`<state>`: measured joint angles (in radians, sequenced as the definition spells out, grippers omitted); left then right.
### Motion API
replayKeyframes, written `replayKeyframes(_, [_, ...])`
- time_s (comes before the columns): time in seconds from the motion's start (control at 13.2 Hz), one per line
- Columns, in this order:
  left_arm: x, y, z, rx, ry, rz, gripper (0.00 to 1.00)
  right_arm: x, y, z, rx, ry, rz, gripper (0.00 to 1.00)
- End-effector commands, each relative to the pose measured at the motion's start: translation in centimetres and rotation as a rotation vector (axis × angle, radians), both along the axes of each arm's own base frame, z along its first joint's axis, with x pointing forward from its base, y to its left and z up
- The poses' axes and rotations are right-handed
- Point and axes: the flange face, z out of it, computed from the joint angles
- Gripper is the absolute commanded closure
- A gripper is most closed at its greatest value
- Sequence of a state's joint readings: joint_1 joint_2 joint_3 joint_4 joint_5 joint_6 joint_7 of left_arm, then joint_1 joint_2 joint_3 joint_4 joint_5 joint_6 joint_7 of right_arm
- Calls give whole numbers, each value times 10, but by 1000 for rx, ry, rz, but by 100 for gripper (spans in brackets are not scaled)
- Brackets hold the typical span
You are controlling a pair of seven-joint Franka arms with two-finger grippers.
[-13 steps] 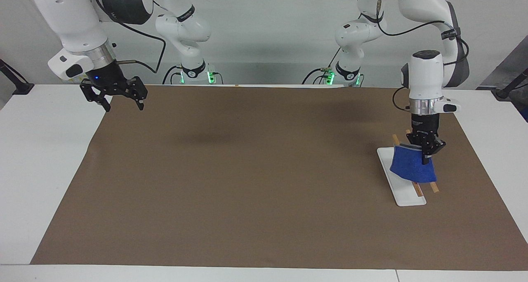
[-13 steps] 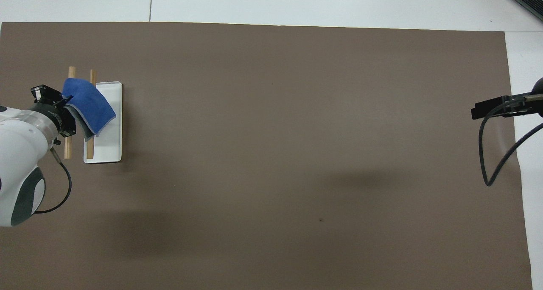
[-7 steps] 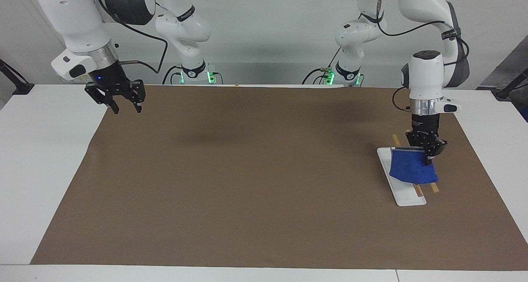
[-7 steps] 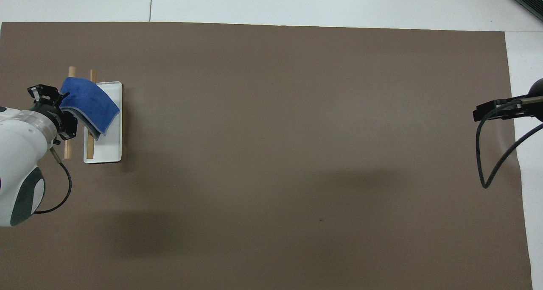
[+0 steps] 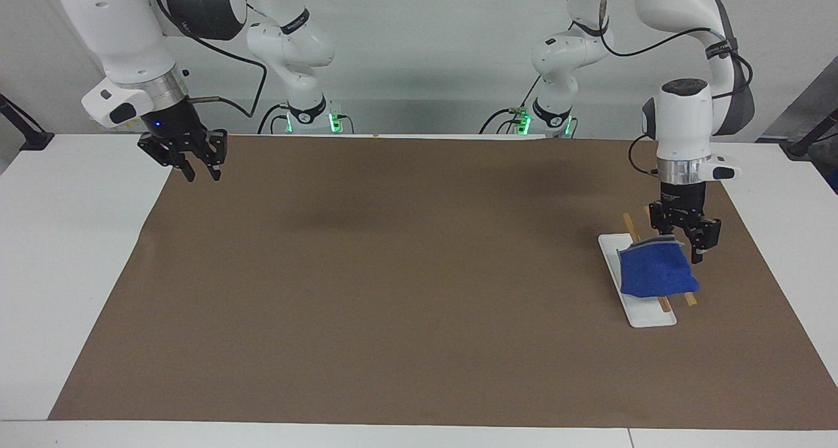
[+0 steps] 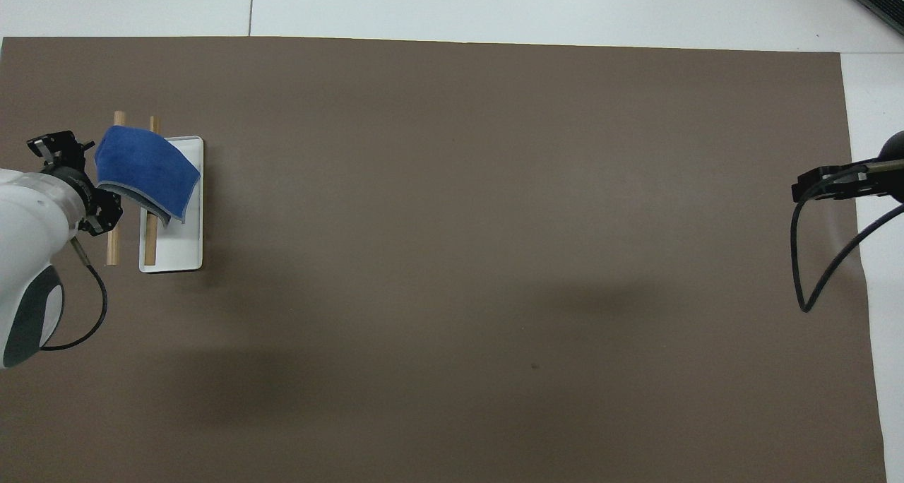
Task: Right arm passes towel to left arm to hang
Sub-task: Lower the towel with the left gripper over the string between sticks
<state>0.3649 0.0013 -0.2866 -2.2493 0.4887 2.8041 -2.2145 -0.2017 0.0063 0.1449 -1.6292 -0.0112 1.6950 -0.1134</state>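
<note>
The blue towel (image 5: 655, 271) lies draped over two wooden rods (image 5: 689, 298) on a white tray (image 5: 645, 317) toward the left arm's end of the table. In the overhead view the towel (image 6: 145, 169) covers the farther half of the rods (image 6: 111, 246). My left gripper (image 5: 681, 245) is open, low over the rods beside the towel's upper edge, with nothing in it; the overhead view shows it (image 6: 74, 179) just off the towel. My right gripper (image 5: 201, 173) is open and empty, raised over the mat's edge at the right arm's end, where the right arm waits.
A brown mat (image 5: 393, 271) covers most of the white table. The tray (image 6: 176, 253) stands on the mat near its edge at the left arm's end. The right gripper (image 6: 830, 186) and its black cable show at the overhead view's edge.
My left gripper has opened and let go of the towel. The towel has settled onto the rods. My right gripper has closed partway.
</note>
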Motion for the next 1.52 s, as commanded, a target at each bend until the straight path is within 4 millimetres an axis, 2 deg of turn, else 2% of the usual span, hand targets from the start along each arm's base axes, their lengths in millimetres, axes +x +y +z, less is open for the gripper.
replayKeyframes(0.0, [5, -3, 7, 29, 33, 19, 5, -7, 2, 0, 13, -16, -16, 8])
replayKeyframes(0.08, [4, -5, 8, 37, 52, 26, 3, -6, 3, 0, 13, -16, -15, 1])
replayKeyframes(0.3, [6, -22, 23, 42, 93, 41, 3, -6, 3, 0, 13, -18, -13, 0])
replayKeyframes(0.61, [7, -50, 58, 24, 142, 69, 3, -6, 3, 2, 13, -21, -12, 0])
replayKeyframes(0.83, [3, -61, 67, 30, 165, 68, 3, -6, 2, 2, 13, -21, -12, 0])
replayKeyframes(0.99, [0, -70, 72, 68, 199, 0, 3, -6, 1, 2, 13, -21, -12, 0])
replayKeyframes(1.14, [3, -83, 93, 57, 233, -88, 3, -6, 1, 2, 13, -15, -12, 0])
replayKeyframes(1.44, [3, -87, 110, 100, 309, -302, 3, -7, 1, 1, 14, -5, -13, 0])
